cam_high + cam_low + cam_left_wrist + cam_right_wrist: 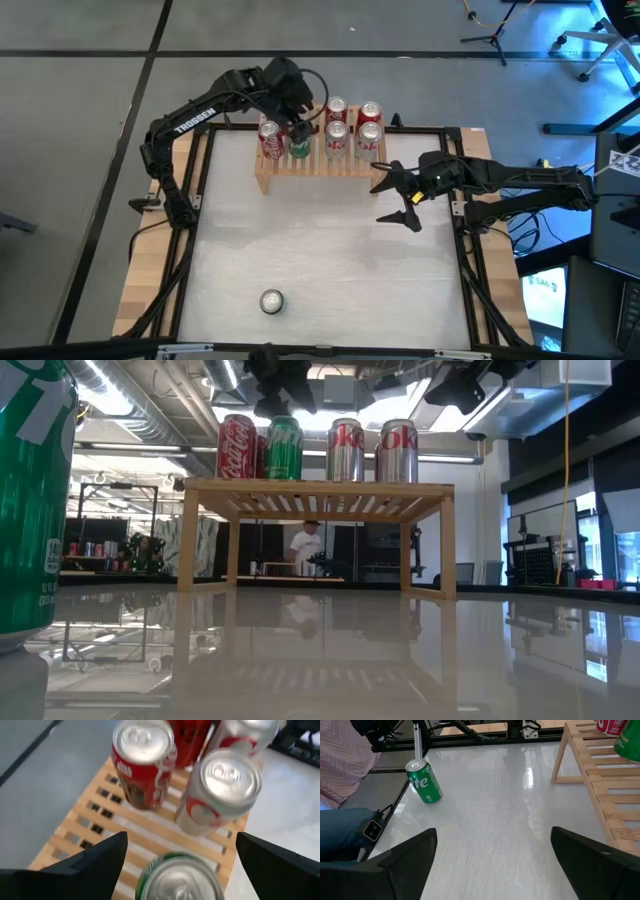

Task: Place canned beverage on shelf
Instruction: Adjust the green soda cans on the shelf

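1. High view: the left gripper (296,122) hangs above the green can (299,143) that stands on the shelf (310,165), at the far edge of the white counter (320,250). A red Coca-Cola can (270,140) stands just beside the green can, and two silver and two red cans (352,125) fill the right half of the shelf. The right gripper (392,200) is released, jaws spread, over bare counter near the shelf's right end. A second green can (272,301) stands alone near the front edge, well apart from the shelf.
2. Low view: the shelf's top carries the red can (238,448), the green can (284,448) and two silver Diet Coke cans (371,450) in a row. The lone green can (32,500) looms close at the left. A person (304,547) stands in the room behind.
3. Left wrist view: the fingers (92,857) are wide apart either side of the green can's top (180,879), not gripping it.
4. Right wrist view: spread fingers (400,857) frame the counter, with the lone green can (424,781) farther off and the shelf's edge (600,780) beside it.
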`<state>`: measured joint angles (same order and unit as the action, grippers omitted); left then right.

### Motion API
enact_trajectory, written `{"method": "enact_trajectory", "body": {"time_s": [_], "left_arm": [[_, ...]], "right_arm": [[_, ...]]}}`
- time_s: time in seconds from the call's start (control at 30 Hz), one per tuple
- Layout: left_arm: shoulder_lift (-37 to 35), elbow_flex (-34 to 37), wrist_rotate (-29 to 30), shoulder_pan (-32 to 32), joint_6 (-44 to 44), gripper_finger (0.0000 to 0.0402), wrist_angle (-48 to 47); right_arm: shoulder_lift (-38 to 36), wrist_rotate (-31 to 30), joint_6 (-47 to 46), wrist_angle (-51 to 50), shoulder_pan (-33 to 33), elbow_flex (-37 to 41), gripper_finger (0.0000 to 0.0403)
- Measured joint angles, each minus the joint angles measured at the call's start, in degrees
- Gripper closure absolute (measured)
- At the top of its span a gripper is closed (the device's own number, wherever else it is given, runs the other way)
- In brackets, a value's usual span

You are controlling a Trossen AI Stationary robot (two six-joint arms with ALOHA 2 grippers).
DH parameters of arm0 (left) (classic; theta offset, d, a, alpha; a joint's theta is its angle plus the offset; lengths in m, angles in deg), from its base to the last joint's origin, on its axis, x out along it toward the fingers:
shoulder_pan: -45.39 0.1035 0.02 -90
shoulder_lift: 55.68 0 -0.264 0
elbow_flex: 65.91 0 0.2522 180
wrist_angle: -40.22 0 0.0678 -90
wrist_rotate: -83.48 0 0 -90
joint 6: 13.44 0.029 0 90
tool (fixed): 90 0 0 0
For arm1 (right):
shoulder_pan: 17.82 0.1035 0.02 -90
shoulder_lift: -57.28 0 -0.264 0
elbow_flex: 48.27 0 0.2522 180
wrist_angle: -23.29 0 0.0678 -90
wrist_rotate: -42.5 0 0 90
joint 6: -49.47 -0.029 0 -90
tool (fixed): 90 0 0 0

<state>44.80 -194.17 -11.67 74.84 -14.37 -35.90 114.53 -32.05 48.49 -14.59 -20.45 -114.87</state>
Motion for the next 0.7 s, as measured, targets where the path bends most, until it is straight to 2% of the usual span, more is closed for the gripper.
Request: {"method": "enact_trajectory", "body": {"time_s": [0.4, 0.7], "left_arm": [[0.0, 0.0, 0.0, -1.7, 0.1, 0.004, 14.7], [-1.5, 0.0, 0.0, -5.4, 7.4, 0.004, 18.7]], "right_arm": [[0.0, 0.0, 0.0, 0.0, 0.0, 0.0, 0.0017], [0.0, 0.0, 0.0, 0.0, 0.0, 0.0, 0.0017]]}}
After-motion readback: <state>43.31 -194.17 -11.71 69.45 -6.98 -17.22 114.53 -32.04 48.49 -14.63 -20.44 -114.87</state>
